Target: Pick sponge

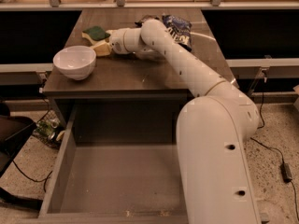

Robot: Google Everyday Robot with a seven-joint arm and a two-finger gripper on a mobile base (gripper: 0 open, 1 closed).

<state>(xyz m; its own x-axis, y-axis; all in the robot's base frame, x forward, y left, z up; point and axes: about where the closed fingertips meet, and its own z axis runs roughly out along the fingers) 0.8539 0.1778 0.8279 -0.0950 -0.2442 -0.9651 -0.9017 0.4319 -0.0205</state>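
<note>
— Sponge (96, 32) where?
— Lying green side up at far left of table (140, 78), behind white bowl (74, 62).
— And gripper (102, 48)?
— Just beside sponge, at its near right edge. Fingers apart.
— Anything else?
— Dark blue bag (177, 29) farther right.

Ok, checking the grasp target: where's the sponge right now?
Camera view: the sponge lies far left on the table, behind the white bowl, beside the end effector.
</note>
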